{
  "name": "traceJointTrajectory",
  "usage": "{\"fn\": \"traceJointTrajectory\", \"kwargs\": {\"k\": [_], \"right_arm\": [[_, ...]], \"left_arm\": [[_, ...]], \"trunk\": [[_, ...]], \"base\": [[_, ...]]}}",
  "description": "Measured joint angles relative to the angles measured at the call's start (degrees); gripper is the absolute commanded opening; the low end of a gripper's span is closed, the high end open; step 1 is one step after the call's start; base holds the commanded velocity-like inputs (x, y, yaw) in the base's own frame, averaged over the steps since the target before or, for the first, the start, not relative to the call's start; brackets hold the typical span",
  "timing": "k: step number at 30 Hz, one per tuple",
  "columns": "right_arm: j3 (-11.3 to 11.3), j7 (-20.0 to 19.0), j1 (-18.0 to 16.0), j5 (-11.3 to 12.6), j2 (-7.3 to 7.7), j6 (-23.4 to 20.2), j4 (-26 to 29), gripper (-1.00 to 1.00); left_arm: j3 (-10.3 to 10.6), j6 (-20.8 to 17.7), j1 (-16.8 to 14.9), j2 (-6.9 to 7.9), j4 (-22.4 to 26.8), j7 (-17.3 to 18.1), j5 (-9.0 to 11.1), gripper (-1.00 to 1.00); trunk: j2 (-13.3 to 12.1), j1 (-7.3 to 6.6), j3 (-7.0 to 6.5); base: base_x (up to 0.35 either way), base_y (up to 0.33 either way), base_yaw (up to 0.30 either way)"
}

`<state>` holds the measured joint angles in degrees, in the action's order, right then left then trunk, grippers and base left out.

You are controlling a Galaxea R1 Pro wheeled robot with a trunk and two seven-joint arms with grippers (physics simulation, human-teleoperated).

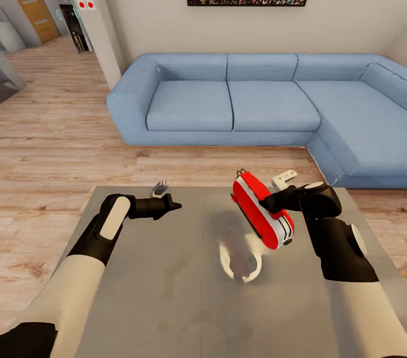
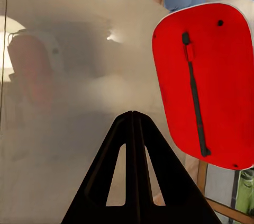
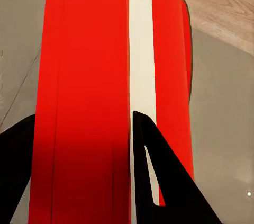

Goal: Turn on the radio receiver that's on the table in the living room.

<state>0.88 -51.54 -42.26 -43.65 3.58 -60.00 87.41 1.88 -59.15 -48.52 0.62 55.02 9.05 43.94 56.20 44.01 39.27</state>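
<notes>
- right gripper [image 1: 270,204] grasps the radio receiver [image 1: 261,217], lifted tilted above the table [image 1: 169,301]
- left gripper [image 1: 172,205] clenched, empty; hovering over the table

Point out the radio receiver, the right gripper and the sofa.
radio receiver [image 1: 257,208]: head view, on its red side.
right gripper [image 3: 79,150]: right wrist view, midway between the black fingers astride the radio.
sofa [image 1: 232,107]: head view, on a seat cushion.
</notes>
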Motion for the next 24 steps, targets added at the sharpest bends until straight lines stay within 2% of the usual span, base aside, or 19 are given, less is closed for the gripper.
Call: {"fn": "traceJointTrajectory", "kwargs": {"k": [8,10,12,15,16,17,20,24], "right_arm": [[0.15,-0.49,0.02,0.06,-0.11,0.0,-1.06,-1.0],[0.14,-0.48,0.25,0.06,-0.48,0.46,-4.22,-1.0],[0.11,-0.42,0.39,1.42,-1.03,0.0,-8.57,-1.0],[0.09,-0.15,0.41,2.37,-1.29,0.54,-9.87,-1.0],[-0.05,0.04,0.41,2.86,-1.42,2.57,-10.48,-1.0],[-0.06,0.08,0.43,3.7,-1.48,2.47,-10.61,-1.0],[-0.22,0.32,0.43,3.71,-1.88,4.01,-11.39,-1.0],[-0.35,0.76,0.43,3.9,-2.2,5.18,-12.31,-1.0]], "left_arm": [[-0.01,0.13,0.0,0.0,-3.7,0.15,-0.28,-1.0],[0.04,0.28,0.0,0.0,-5.53,0.24,-0.45,-1.0],[0.13,1.82,0.0,0.03,-6.36,0.3,-0.37,-1.0],[0.23,4.29,0.0,0.05,-7.68,0.34,-0.23,-1.0],[0.29,5.79,0.01,0.07,-10.04,0.34,-0.42,-1.0],[0.31,6.06,0.0,0.06,-10.78,0.35,-0.32,-1.0],[0.63,7.27,0.0,0.08,-14.22,0.43,-0.92,-1.0],[1.32,9.43,0.0,0.07,-15.71,0.56,-1.2,-1.0]], "trunk": [[0.0,0.0,0.0],[0.0,0.0,0.0],[0.0,0.0,0.0],[0.0,0.0,0.0],[0.0,0.0,0.0],[0.0,0.0,0.0],[0.0,0.0,0.0],[0.0,0.0,0.0]], "base": [[0.0,0.0,0.0],[0.0,0.0,0.0],[0.0,0.0,0.0],[0.0,0.0,0.0],[0.0,0.0,0.0],[0.0,0.0,0.0],[0.0,0.0,0.0],[0.0,0.0,0.0]]}}
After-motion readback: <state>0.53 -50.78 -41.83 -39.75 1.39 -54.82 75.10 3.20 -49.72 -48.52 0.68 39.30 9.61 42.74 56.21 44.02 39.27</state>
